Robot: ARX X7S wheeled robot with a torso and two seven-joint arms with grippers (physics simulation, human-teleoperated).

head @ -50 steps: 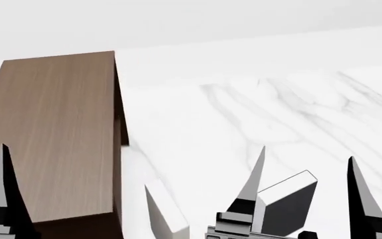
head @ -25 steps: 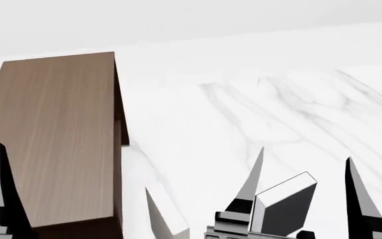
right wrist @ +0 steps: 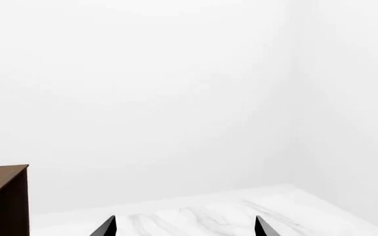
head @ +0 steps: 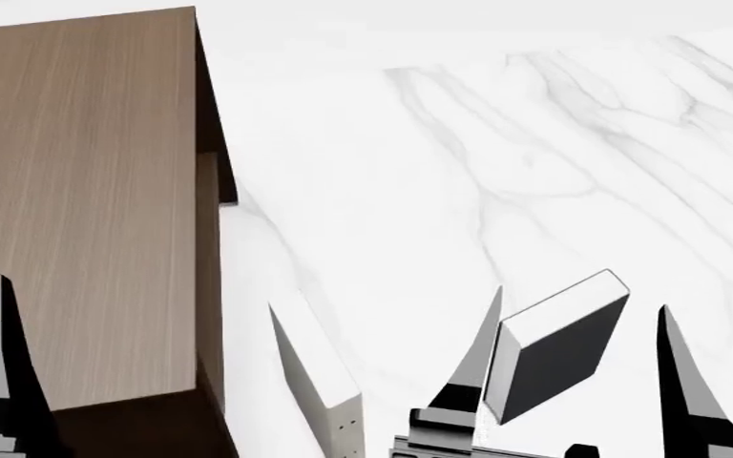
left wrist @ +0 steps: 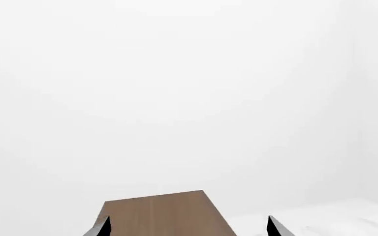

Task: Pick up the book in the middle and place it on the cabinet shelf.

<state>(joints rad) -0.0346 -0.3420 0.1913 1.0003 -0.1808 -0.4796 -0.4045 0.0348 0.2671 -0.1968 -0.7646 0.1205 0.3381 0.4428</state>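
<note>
The dark grey book point(head: 555, 355) with white page edges stands at an angle on the marble table, seen in the head view between my right gripper's two fingers. My right gripper point(head: 580, 298) is open and holds nothing; its wrist view point(right wrist: 185, 225) shows only bare table between the tips. The brown wood-grain cabinet point(head: 80, 191) stands at the left, its flat top bare. It also shows in the left wrist view point(left wrist: 159, 214) and the right wrist view point(right wrist: 2, 201). My left gripper point(left wrist: 187, 227) is open over the cabinet top; one of its fingers point(head: 8, 382) shows in the head view.
A pale beige-white book point(head: 316, 382) with small spine dots stands between the cabinet and the dark book. The white marble table point(head: 494, 172) stretches away behind them. A plain white wall point(right wrist: 175, 98) lies beyond.
The head view has tipped down and closer: the cabinet and table fill more of the frame, and the pale book's spine dots now show. Both grippers stay open in the same places.
</note>
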